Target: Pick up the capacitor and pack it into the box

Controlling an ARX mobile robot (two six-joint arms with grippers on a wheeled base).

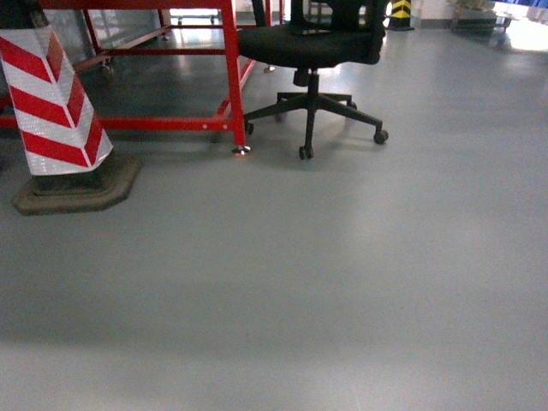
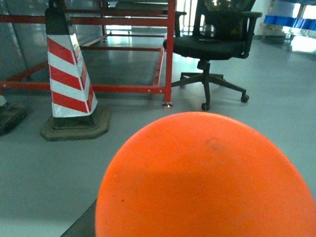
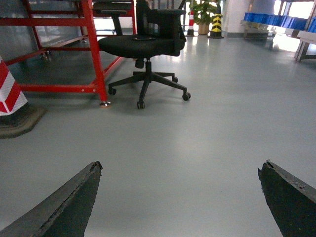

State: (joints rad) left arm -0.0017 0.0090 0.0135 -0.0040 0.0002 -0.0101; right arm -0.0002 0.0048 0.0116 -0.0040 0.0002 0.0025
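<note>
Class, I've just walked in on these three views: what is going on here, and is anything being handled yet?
Yes, the left gripper is most likely holding something. All views show bare grey floor, a black office chair, a red metal frame and a red-and-white striped post. The right gripper is open and empty, aimed across the floor. An orange rounded object fills the left wrist view, hiding the left gripper. No pink box is visible.

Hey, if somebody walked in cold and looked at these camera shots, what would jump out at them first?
Probably the big orange rounded object filling the lower half of the left wrist view, right up against the lens. Next, the red-and-white striped post on its dark base at the head view's left, beside a red metal frame, and the black office chair on casters at top centre. The right end effector hangs open over bare grey floor; no box shows.
</note>
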